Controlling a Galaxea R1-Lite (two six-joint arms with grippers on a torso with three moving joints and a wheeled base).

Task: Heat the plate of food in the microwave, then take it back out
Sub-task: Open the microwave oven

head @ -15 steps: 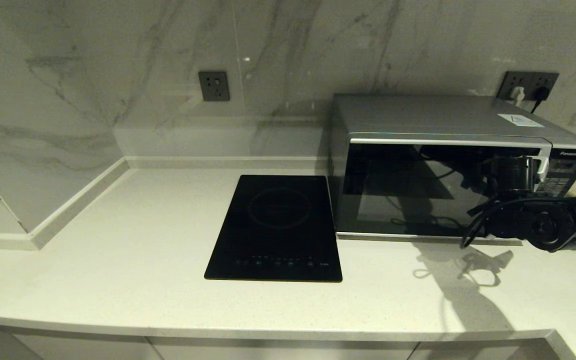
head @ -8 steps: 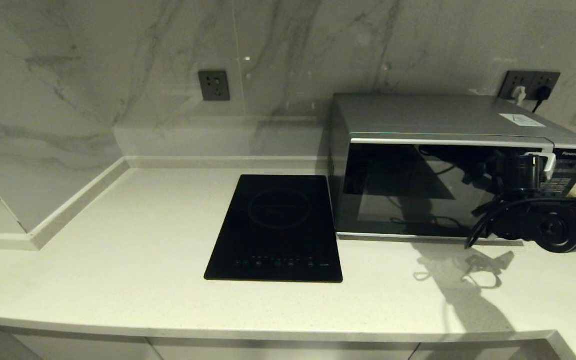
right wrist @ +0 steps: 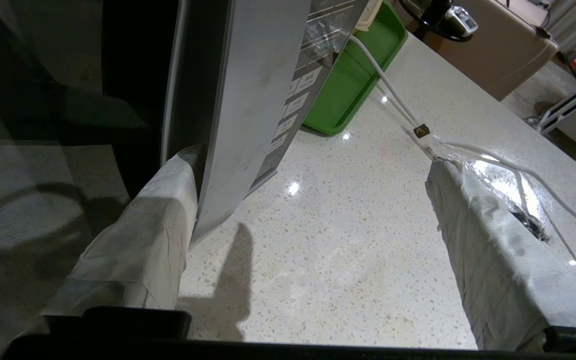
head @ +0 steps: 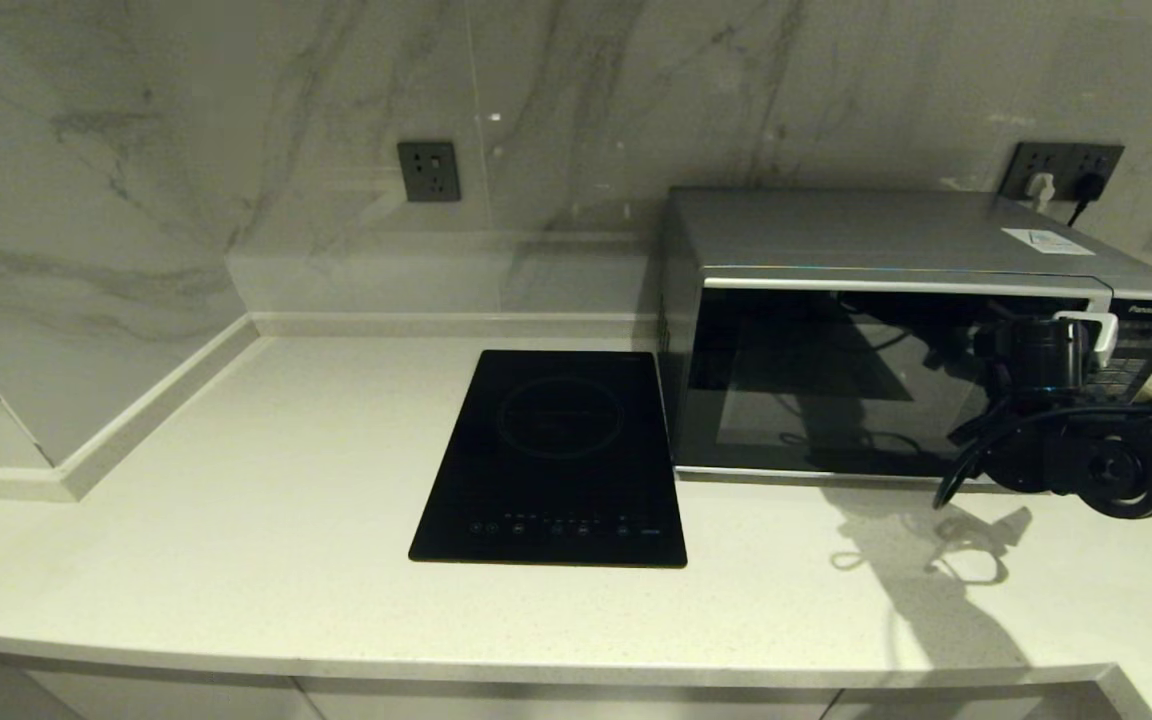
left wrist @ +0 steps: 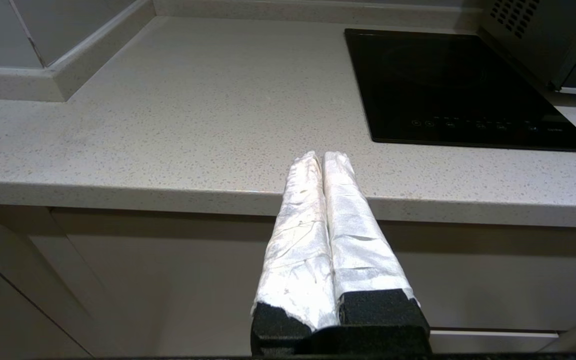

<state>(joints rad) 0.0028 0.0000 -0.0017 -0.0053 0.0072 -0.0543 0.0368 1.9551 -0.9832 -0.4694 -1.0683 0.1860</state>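
Observation:
The silver-grey microwave (head: 886, 235) stands at the counter's back right, its dark glass door (head: 816, 380) hiding the inside. The plate of food is out of view. My right gripper (head: 1086, 340) is at the door's right edge, beside the keypad. In the right wrist view this gripper (right wrist: 313, 162) is open wide. One wrapped finger (right wrist: 148, 235) is tucked against the door's silver trim (right wrist: 248, 100); the other finger (right wrist: 483, 240) hangs free over the counter. My left gripper (left wrist: 322, 157) is shut and empty, held above the counter's height by its front edge.
A flat black induction hob (head: 551, 455) lies left of the microwave. A green tray (right wrist: 353, 80) sits on the counter past the keypad side, with a white cable (right wrist: 393, 95) running by it. Wall sockets (head: 428, 171) are behind. Marble wall encloses the counter's back and left.
My right gripper and wrist have shifted a little to the right along the microwave's front. The door's right edge appears to have shifted slightly with it. The left arm has not moved.

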